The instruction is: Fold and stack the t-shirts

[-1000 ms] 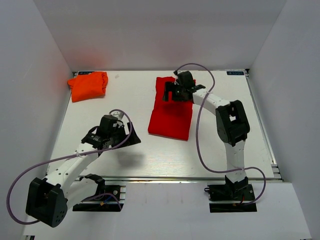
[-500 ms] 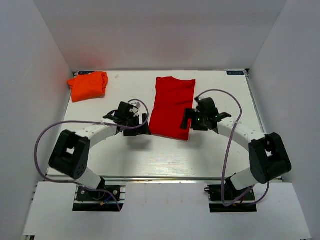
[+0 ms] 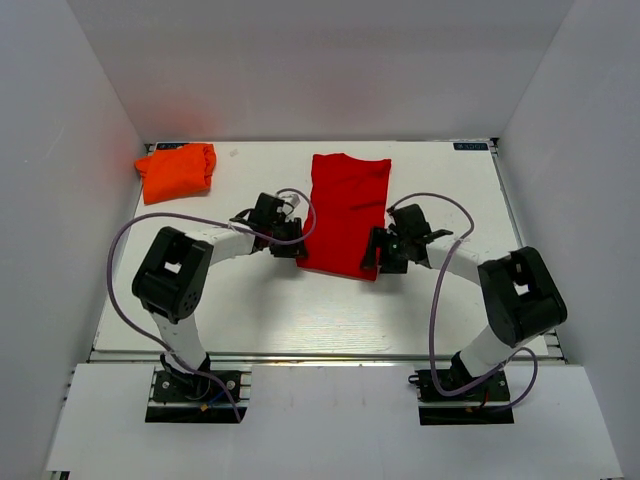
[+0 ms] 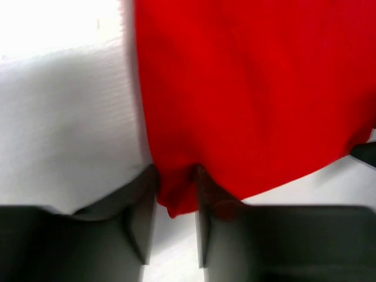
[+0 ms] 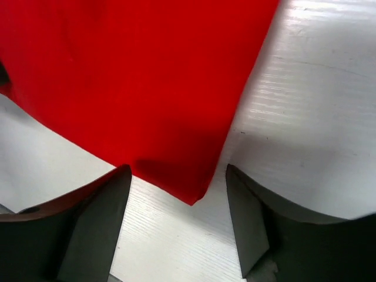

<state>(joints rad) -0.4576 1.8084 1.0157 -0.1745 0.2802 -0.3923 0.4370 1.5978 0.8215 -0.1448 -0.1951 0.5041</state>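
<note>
Both arms have swung in from where they were a second ago, and each now sits at a near corner of the red t-shirt (image 3: 345, 205). This shirt lies as a long folded strip in the middle of the table (image 3: 300, 320). The orange t-shirt (image 3: 177, 171) rests folded at the far left corner, well apart.

Your left gripper (image 4: 175, 182) has narrowed onto the near-left corner, and the red cloth bunches between its fingers, so it looks pinched. Your right gripper (image 5: 177, 171) stands with jaws wide apart, straddling the near-right corner without touching it.

The step in hand looks like gripping both near corners for a fold toward the collar end. Bring the right fingers lower and a little further over the hem before you close, so you catch every layer rather than only the top one. Make sure both grips are firm before you lift. Raise the two corners together and level, or the strip will skew and the fold will land crooked.
</note>
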